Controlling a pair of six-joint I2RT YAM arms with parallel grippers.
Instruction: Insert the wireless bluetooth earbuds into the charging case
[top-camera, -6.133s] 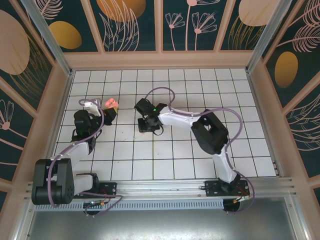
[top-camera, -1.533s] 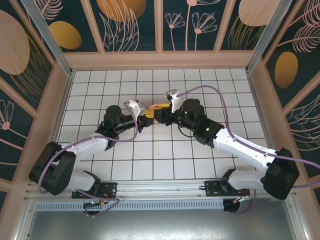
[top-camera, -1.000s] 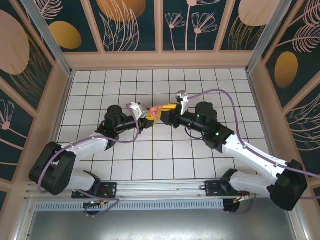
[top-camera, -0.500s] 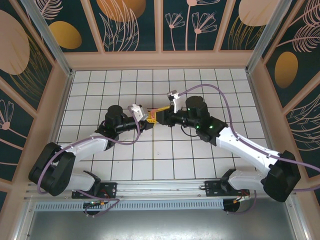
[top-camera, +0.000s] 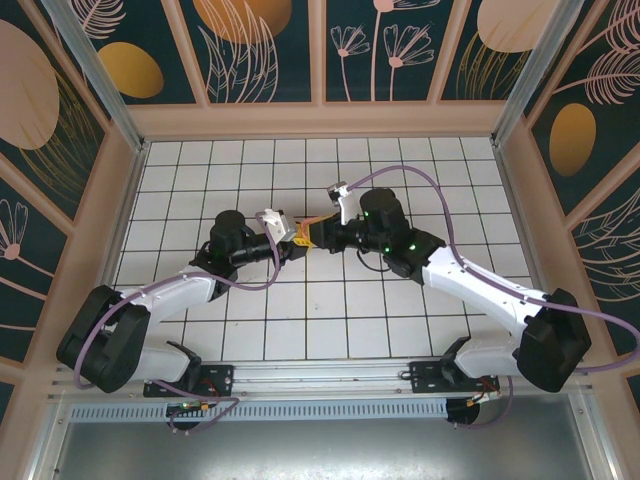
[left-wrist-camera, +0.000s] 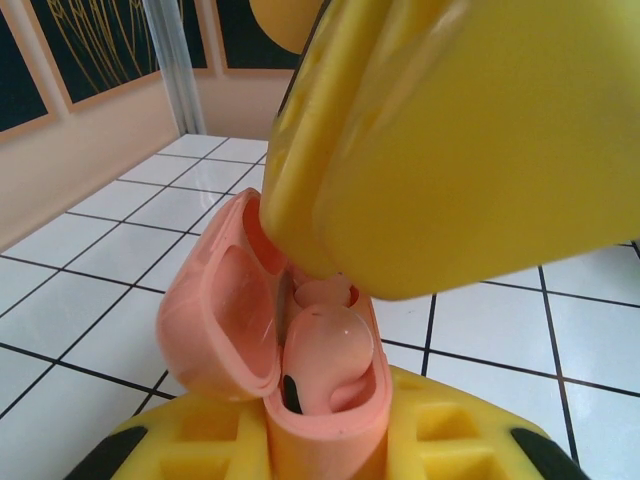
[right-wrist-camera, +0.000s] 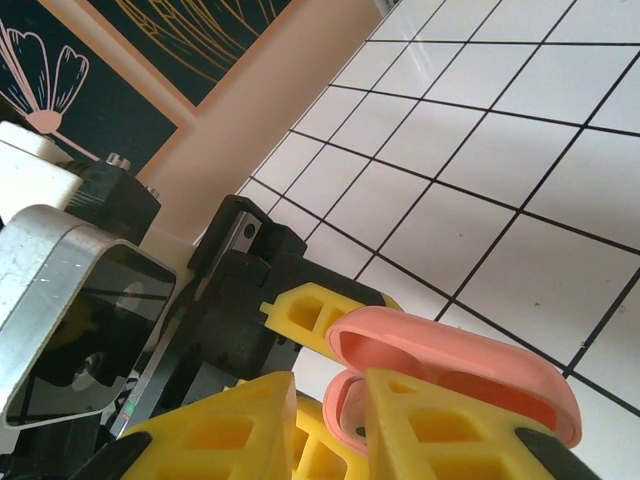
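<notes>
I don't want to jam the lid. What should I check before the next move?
1. Grip: the left gripper jaws clamp the charging case: ok.
2. Opening: the lid is swung open: ok.
3. The near earbud sits in its well: ok.
4. The second earbud is seated: cannot tell, since a finger of the right gripper covers it.
5. The right gripper is clear of the opening: not ok.

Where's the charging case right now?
Near the table's middle in the top view, the charging case sits lid-open in the left gripper, with the right gripper close against it.
</notes>
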